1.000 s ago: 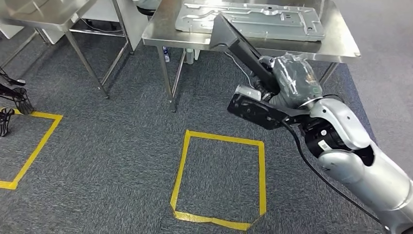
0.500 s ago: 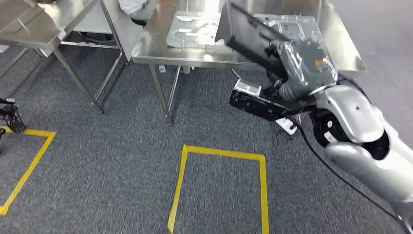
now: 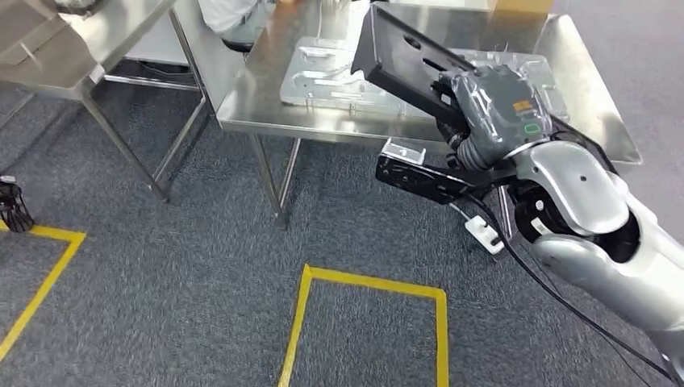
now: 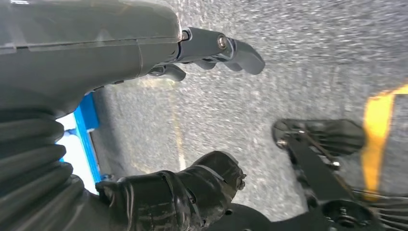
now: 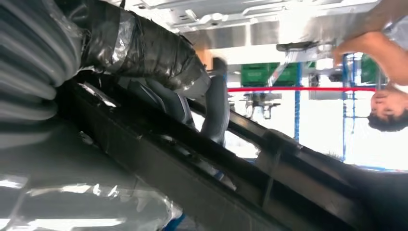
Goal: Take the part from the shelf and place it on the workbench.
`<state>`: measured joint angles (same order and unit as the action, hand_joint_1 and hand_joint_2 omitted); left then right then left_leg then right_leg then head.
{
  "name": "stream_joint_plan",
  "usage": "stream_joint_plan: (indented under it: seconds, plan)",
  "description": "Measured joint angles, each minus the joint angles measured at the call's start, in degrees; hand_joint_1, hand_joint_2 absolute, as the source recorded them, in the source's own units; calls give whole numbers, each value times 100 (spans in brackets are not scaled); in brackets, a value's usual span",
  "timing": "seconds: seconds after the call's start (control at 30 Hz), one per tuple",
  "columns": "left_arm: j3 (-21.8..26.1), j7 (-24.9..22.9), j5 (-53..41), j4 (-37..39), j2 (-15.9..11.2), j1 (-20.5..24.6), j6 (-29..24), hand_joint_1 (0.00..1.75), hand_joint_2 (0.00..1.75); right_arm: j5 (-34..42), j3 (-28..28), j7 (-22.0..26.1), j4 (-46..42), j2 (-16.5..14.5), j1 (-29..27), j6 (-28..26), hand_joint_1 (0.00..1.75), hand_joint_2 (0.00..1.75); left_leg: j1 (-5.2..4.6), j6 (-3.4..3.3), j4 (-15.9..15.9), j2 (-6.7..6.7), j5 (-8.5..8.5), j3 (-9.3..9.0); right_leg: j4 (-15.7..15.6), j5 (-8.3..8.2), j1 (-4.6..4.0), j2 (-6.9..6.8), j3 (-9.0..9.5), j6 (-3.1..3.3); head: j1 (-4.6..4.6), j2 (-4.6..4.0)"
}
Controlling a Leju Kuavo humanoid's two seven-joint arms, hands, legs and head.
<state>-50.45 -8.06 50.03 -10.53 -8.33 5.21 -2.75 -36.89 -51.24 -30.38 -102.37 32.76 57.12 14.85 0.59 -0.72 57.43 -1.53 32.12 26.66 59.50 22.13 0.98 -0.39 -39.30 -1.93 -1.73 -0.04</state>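
Right hand [image 3: 492, 105], wrapped in clear film, grips the part [image 3: 403, 68]: a dark flat panel w/ slots, held tilted, its free end raised over the near edge of the workbench [image 3: 266, 101]. Part is off the bench surface, not set down. Right wrist view confirms the grasp: thumb on one face of the part [image 5: 192, 168], fingers [image 5: 216, 110] curled across its other side, closed tight on the panel. A pale stamped metal plate [image 3: 339, 76] lies flat on the workbench, behind and below the raised part. Left hand [image 4: 192, 120] hangs low over grey carpet; thumb and fingers apart, nothing between them, touching nothing. Yellow floor tape [image 3: 363, 282] marks a square on the carpet in front of the bench. A person is at the far side of the workbench, torso [image 3: 230, 14] partly visible at top of head view; an arm [image 5: 370, 41] shows in right wrist view.
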Motion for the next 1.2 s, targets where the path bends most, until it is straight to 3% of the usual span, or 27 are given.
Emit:
stream_joint_plan:
  seconds: [0.07,0.1,0.17,0.2,0.27,0.3,0.33,0.37,0.47,0.5,0.53,0.6,0.63,0.7,0.77,0.83,0.87,0.9,0.97,1.0,1.03,1.1,1.13,1.2]
  plan:
    - [0,2,0,-1,-2,35,-1,0,175,7,-19,7,10,3,42,-10,175,175,4,76,69,18,-13,-9,-14,64,-14,32,92,112,-14,1]
    - [0,2,0,-1,-3,44,-2,0,175,7,-20,9,12,4,64,-14,175,175,10,106,254,32,-93,81,-50,109,-2,34,160,156,-20,1]
    - [0,3,0,-1,-5,62,-3,0,175,4,-32,9,19,3,84,-19,175,175,15,156,903,67,-178,495,-142,202,15,38,349,221,-53,0]
    - [0,4,0,-1,-4,65,-4,0,175,4,-45,9,28,3,80,-19,175,175,17,175,1255,83,-110,758,-183,260,14,39,451,241,-62,0]
    - [0,4,0,-1,-2,60,-4,0,175,5,-72,9,48,4,66,-18,175,175,16,189,1653,97,244,1209,-245,394,4,55,667,258,-68,0]
    - [0,4,0,-1,-1,52,-3,0,175,5,-86,9,54,4,62,-18,175,175,12,182,1649,100,393,1352,-264,473,-4,67,787,260,-69,0]
    - [0,4,0,-1,-1,42,-3,0,175,7,-99,13,58,3,61,-18,175,175,4,158,1500,100,417,1434,-279,562,-16,78,920,258,-70,0]
    - [0,4,0,-1,-1,32,-2,0,175,10,-116,21,61,2,62,-18,175,175,-12,113,1222,99,255,1471,-290,659,-30,83,1062,255,-70,0]
    - [0,5,-1,11,-22,-28,-5,0,175,39,-185,52,109,-2,58,-9,175,175,-123,-86,239,90,-1027,1482,-307,947,-67,103,1355,219,-51,0]
    - [0,4,-2,16,-31,-35,-5,0,175,60,-209,67,132,-8,57,0,175,175,-160,-122,88,91,-1282,1463,-339,1023,-70,117,1416,192,-49,0]
    - [0,5,-3,19,-37,-33,-3,0,175,81,-229,82,153,-16,65,8,175,175,-178,-138,17,96,-1320,1426,-333,1053,-78,132,1491,162,-41,0]
    - [0,11,-3,18,-36,4,1,0,175,112,-235,103,170,-31,119,11,175,175,-162,-166,-55,111,-1200,1251,-239,1016,-69,129,1546,120,-45,1]
    - [0,17,-1,17,-34,14,2,0,175,115,-234,105,179,-35,161,9,175,175,-145,-193,-101,112,-1148,1153,-26,971,-63,121,1474,104,-42,1]
    - [1,26,8,17,-33,40,2,0,175,115,-258,110,208,-40,225,7,175,175,-117,-230,-134,96,-1036,965,619,1042,-42,105,1055,62,-40,0]
    - [2,33,27,17,-32,52,2,0,175,112,-316,122,255,-42,242,14,175,175,-92,-223,-139,75,-874,784,1196,1397,-28,99,512,11,-37,0]
    - [2,35,46,17,-25,45,2,0,175,107,-366,137,308,-44,240,19,175,175,-65,-190,-139,44,-696,568,1242,1705,-3,90,156,-33,-37,0]
    - [2,35,52,17,-18,39,2,0,175,101,-385,145,333,-45,240,20,175,175,-50,-171,-139,29,-600,446,1048,1636,9,80,63,-50,-36,0]
    - [2,34,56,17,-10,31,2,0,175,94,-406,153,359,-46,239,24,175,175,-36,-148,-139,21,-500,327,754,1347,21,62,8,-64,-35,0]
    - [3,32,60,18,2,18,2,0,175,70,-473,183,437,-56,229,54,175,175,-31,-79,-104,2,-289,135,134,394,28,9,-29,-44,-20,0]
    - [4,28,63,19,4,16,2,0,175,55,-507,201,474,-70,223,74,175,175,-36,-36,-88,-4,-195,74,-23,53,17,-3,-20,-1,-21,0]
    - [4,25,66,19,6,21,0,0,175,39,-533,218,508,-85,223,94,175,175,-39,6,-67,-7,-129,26,-77,-105,2,-7,-4,60,-14,0]
    - [4,20,70,19,4,44,-6,0,175,-5,-553,235,546,-138,295,115,175,175,-33,69,64,7,-128,45,-40,-31,-10,9,66,179,-21,0]
    - [5,22,73,19,3,58,-9,0,175,-36,-556,239,568,-167,351,120,175,175,-24,97,265,20,-189,147,-56,15,-3,10,117,228,-18,0]
    - [14,28,85,19,4,80,-13,0,175,-126,-593,257,647,-250,450,138,175,175,-5,149,881,50,-223,562,-110,107,8,20,259,298,-31,0]
